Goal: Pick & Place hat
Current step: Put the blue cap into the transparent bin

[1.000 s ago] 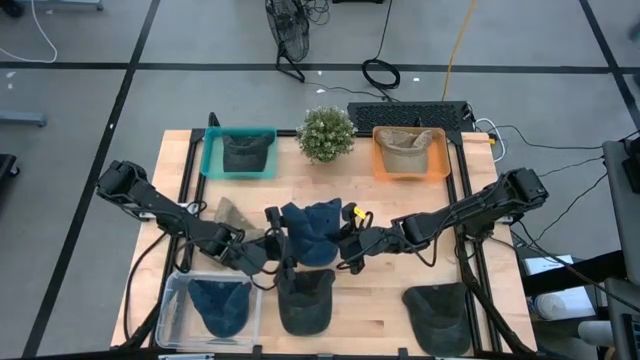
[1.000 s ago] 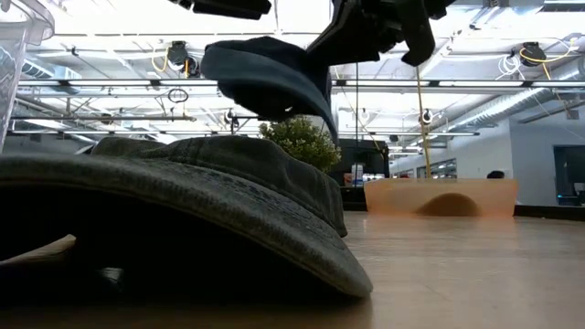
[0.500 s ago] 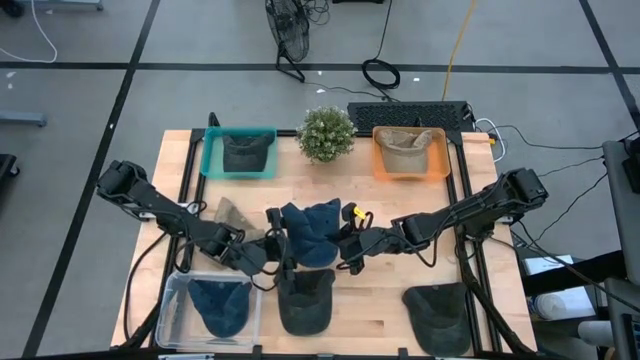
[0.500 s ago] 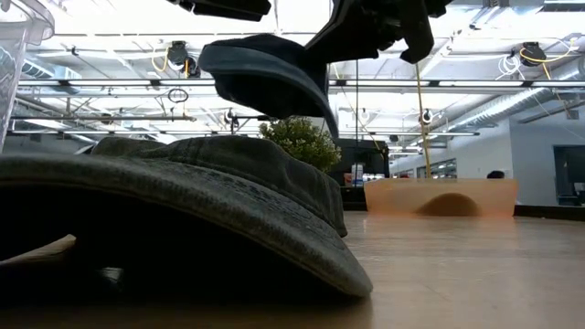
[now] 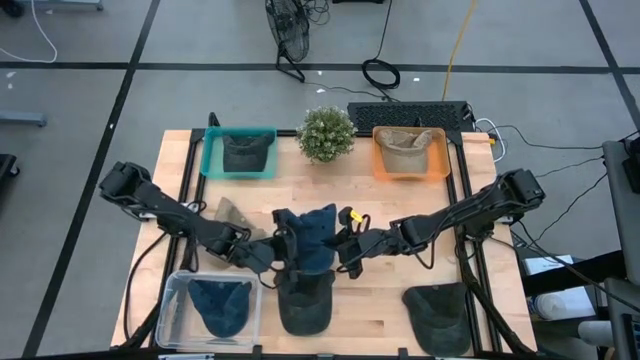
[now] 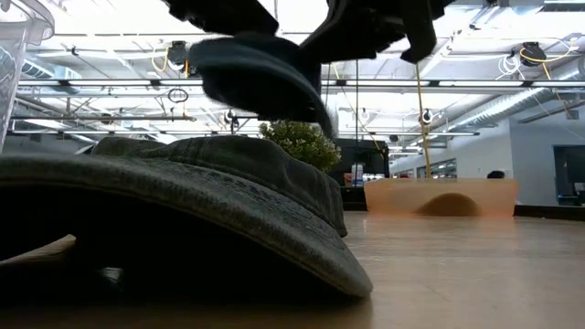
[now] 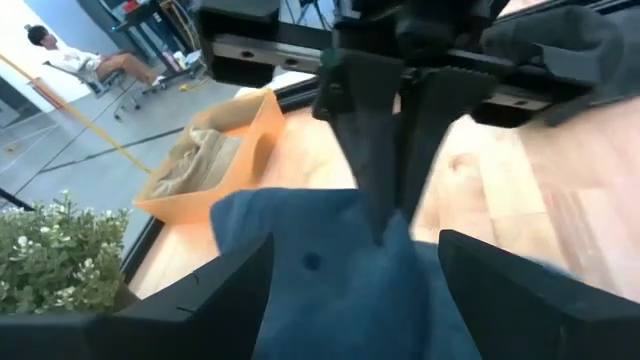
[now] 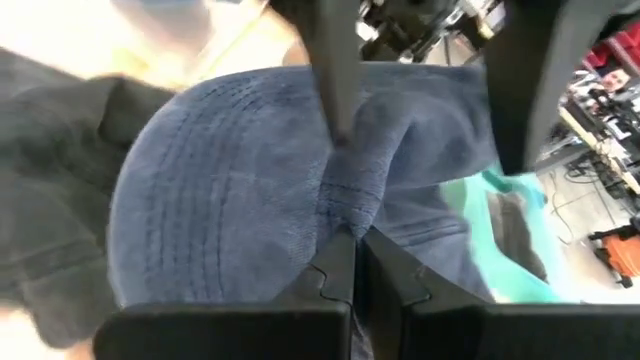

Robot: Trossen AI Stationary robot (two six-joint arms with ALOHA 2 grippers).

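Blue hat [image 5: 308, 238] held above the tabletop [image 5: 470, 270]
Right fingers [image 8: 345, 262] pinched its soft, light brim; left fingers [image 7: 215, 290] spread beside it.

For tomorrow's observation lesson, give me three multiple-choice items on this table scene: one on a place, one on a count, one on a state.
1. Where does the potted plant stand?
A. Between the teal bin and the orange bin
B. Inside the clear bin
C. At the table's front edge

2. How many bins are on the table?
A. One
B. Three
C. Five

3. What state is the blue hat in?
A. Lying in the orange bin
B. Flat on the table, untouched
C. Lifted off the table, pinched by the right gripper

Answers:
1. A, the high view shows the plant between those two bins at the far edge.
2. B, teal, orange and clear.
3. C, the right wrist view shows the shut fingers on its fabric, and the low view shows it in the air.
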